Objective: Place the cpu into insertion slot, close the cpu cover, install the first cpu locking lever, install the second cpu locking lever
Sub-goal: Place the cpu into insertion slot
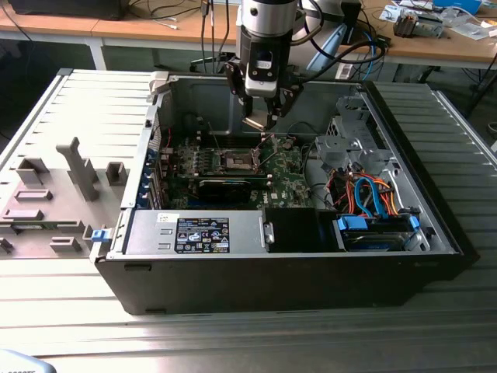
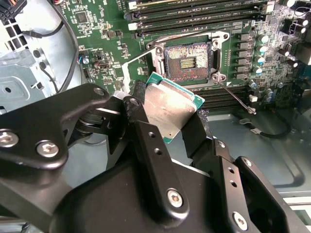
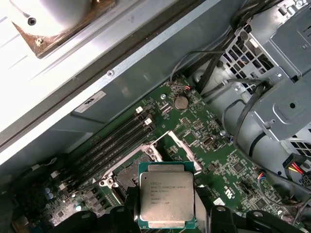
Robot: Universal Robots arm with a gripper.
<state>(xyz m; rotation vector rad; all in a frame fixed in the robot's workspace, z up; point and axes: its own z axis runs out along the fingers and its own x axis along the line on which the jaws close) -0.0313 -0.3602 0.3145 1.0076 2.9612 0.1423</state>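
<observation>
One cpu [image 2: 171,108] sits clamped by its opposite edges between the two black fingers [image 2: 140,108] of the gripper [image 2: 167,117], metal top clear in both wrist views [image 3: 166,196]. It hangs tilted in the air above the green motherboard [image 2: 104,19], touching nothing but the fingers. In the exterior view the gripper [image 1: 260,118] hovers over the board inside the one open computer case [image 1: 233,284].

Just past the chip lies the single insertion slot [image 2: 187,60], square and black, near the middle of the motherboard with long black memory slots along two opposite sides of it. Its centre is uncovered and the contact field shows. In the first wrist view the slot [image 3: 127,175] is partly hidden behind the held chip, and the cpu cover [image 3: 183,145] stands raised at the slot's edge, off the opening.

Two thin wire levers angle away from the slot: one locking lever [image 2: 236,100] runs out from one corner, and a second locking lever [image 2: 137,59] from the opposite side; neither is latched down.

One round coin cell [image 3: 181,102] sits near the board's edge. The case lies on its side on a ribbed metal table [image 1: 435,342].
</observation>
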